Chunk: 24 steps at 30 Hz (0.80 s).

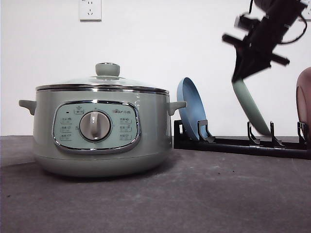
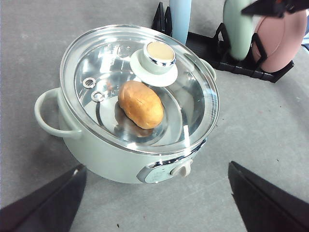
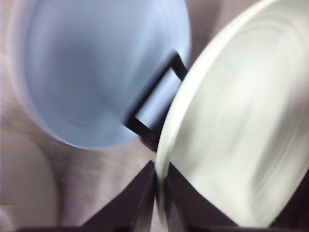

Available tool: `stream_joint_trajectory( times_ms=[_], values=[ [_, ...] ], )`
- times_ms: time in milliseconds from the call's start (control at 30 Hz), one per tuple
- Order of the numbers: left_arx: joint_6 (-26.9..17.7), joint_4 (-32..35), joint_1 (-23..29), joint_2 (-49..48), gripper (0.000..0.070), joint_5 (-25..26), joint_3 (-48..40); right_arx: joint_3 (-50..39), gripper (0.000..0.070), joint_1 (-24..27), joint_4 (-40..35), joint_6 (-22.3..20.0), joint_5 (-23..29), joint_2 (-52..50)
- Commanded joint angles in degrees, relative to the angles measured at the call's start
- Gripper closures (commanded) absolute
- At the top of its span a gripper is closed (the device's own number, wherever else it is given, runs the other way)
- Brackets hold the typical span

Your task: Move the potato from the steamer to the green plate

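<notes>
Right end effector (image 1: 241, 76) clamped on upper rim of green plate (image 1: 252, 109) standing in rack (image 1: 243, 144) at far right; potato (image 2: 140, 104) lies under lid (image 2: 140, 87) in steamer (image 1: 99, 128) to left, beneath left end effector (image 2: 154, 203), fingers apart.

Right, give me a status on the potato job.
Done: nothing finished yet. The potato sits inside the steamer under its closed glass lid. In hand: the right claw is clamped on the green plate's rim at the black rack. Left: set the plate down, remove the lid, move the potato.
</notes>
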<state>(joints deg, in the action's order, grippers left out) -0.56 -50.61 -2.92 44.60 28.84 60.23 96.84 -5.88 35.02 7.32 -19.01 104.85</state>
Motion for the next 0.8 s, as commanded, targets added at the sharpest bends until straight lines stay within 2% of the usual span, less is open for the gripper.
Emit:
stream_joint_trajectory(
  times_ms=[0, 233, 400, 633, 767],
  values=[
    [-0.3, 0.5, -0.1, 0.3, 0.0099, 0.3, 1.4, 1.5, 0.0697, -0.7, -1.6, -0.2, -0.5, -2.6],
    [-0.3, 0.5, -0.1, 0.3, 0.0099, 0.3, 1.4, 1.5, 0.0697, -2.7, -1.0, -1.1, -0.5, -9.4],
    [-0.3, 0.5, -0.1, 0.3, 0.0099, 0.3, 1.4, 1.5, 0.0697, -6.1, 5.8, -5.8, 0.1, -14.2],
    [-0.3, 0.6, -0.1, 0.3, 0.0099, 0.3, 1.4, 1.5, 0.0697, -14.5, 19.7, -13.9, 9.3, -20.0],
    [-0.3, 0.6, -0.1, 0.3, 0.0099, 0.3, 1.4, 1.4, 0.0697, -21.0, 29.1, -15.5, 16.2, -21.5]
  ],
)
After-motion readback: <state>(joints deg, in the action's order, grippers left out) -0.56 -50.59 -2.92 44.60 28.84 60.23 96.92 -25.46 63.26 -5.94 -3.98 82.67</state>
